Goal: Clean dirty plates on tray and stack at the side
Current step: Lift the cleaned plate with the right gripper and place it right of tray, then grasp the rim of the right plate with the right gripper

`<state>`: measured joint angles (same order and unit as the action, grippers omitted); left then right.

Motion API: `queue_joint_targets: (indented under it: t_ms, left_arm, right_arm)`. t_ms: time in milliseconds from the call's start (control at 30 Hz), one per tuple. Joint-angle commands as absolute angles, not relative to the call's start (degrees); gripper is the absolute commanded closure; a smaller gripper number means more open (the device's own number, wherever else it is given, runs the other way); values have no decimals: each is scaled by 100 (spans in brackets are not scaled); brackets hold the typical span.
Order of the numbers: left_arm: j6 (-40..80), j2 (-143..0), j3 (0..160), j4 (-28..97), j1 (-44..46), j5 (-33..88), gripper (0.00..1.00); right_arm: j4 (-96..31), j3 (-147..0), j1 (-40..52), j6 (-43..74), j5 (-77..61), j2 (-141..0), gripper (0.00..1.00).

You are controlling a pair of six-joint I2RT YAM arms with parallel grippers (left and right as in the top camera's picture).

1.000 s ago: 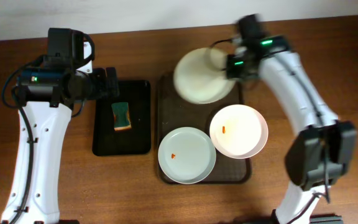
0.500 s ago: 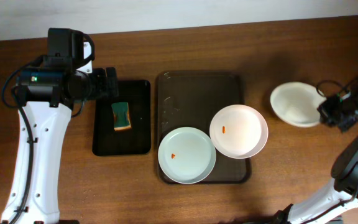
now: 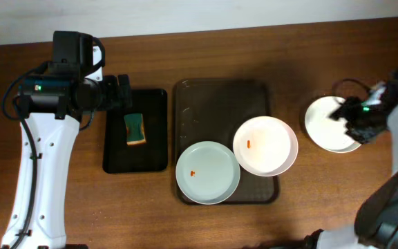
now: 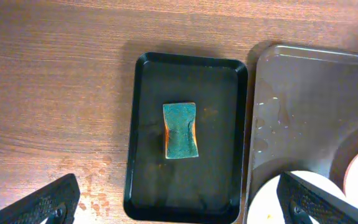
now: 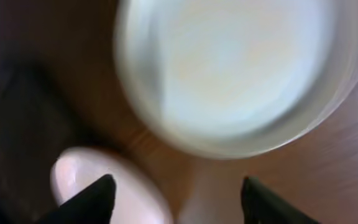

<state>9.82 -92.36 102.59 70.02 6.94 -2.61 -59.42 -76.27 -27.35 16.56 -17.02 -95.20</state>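
Two dirty plates lie on the dark brown tray (image 3: pixel 220 104): a faintly bluish plate (image 3: pixel 208 172) at the front and a white plate (image 3: pixel 265 144) overlapping the tray's right edge, each with a small orange smear. A third white plate (image 3: pixel 327 124) rests on the table to the right of the tray. My right gripper (image 3: pixel 356 122) hovers at that plate's right rim, open; the plate (image 5: pixel 235 68) shows blurred ahead of my fingertips, with only table at the right gripper (image 5: pixel 179 205). My left gripper (image 3: pixel 123 93) hangs wide open above the black tray, the left gripper (image 4: pixel 179 202) holding nothing.
A small glossy black tray (image 3: pixel 135 155) sits left of the brown tray and holds a green-and-orange sponge (image 3: pixel 135 128). The same sponge (image 4: pixel 180 130) lies mid-tray in the left wrist view. The table's far edge meets a white wall.
My right arm carried the third plate from above the tray's far end out to the table on the right, and its jaws went from shut to open. The left arm stayed still.
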Motion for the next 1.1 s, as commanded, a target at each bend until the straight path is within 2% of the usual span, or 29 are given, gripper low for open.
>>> queue_joint_targets:
  t_ms: [0, 67, 200, 300, 333, 400, 533, 567, 900, 1067]
  left_arm:
    - [910, -9212, 10267, 6960, 659, -325, 0]
    - [910, -9212, 10267, 6963, 659, -325, 0]
    - [910, -9212, 10267, 6965, 659, -325, 0]
    - [910, -9212, 10267, 6965, 659, -325, 0]
    - [910, -9212, 10267, 6965, 659, -325, 0]
    - [910, -9212, 10267, 6971, 659, -327, 0]
    - [910, -9212, 10267, 6969, 659, -325, 0]
    - [910, -9212, 10267, 6969, 659, -325, 0]
    - [910, -9212, 10267, 6965, 659, -325, 0]
    - [910, -9212, 10267, 6912, 659, -325, 0]
  right_arm:
    - [-6307, -7585, -1787, 1498, -1076, -9450, 33]
    - [-6396, -7489, -1317, 1498, -445, -9531, 36]
    - [-6134, -6866, -543, 1549, 1, -9732, 36]
    - [-5863, -6486, -381, 1833, 235, -9806, 39]
    - [-5758, -6342, -381, 1953, 333, -9810, 43]
    - [-5465, -6093, -381, 2003, 346, -9810, 61]
    - [-5155, -6003, -381, 2001, 196, -9808, 90]
    - [-5135, -6071, -381, 2001, 193, -9808, 93]
    - [-4657, -6954, -316, 2521, -915, -9885, 96]
    - [-3951, -6954, 287, 2563, -899, -10342, 96]
